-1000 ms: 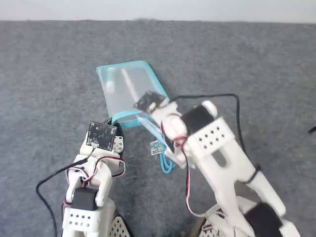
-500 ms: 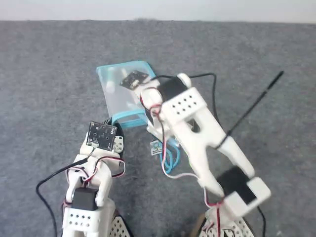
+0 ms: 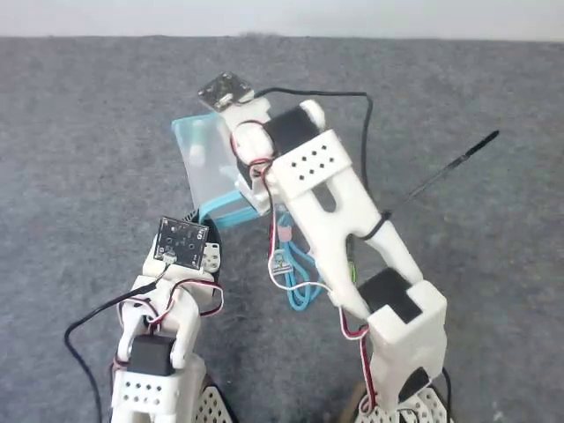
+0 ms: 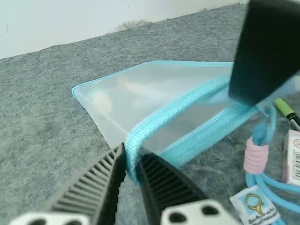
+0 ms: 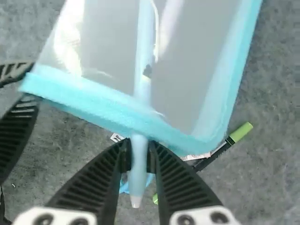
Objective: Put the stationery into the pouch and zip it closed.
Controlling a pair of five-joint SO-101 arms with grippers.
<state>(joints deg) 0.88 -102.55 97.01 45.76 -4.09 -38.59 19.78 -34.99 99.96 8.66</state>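
The see-through pouch (image 4: 154,93) with blue zipper trim sits on the grey felt table cover (image 3: 88,132). A pale blue pen (image 5: 136,187) pokes in through the pouch's mouth, its back end clamped between the right gripper (image 5: 137,147) fingers just outside the pouch's zipper edge. The left gripper (image 4: 130,161) is pinched tight on the zipper tape at the pouch's corner, and a green-capped marker (image 5: 239,132) and a blue cord (image 4: 268,125) with a pink wrap lie just beside the pouch.

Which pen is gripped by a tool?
The pale blue pen, pinched by the right tool at the pouch edge; the green-capped pen lies free on the mat.
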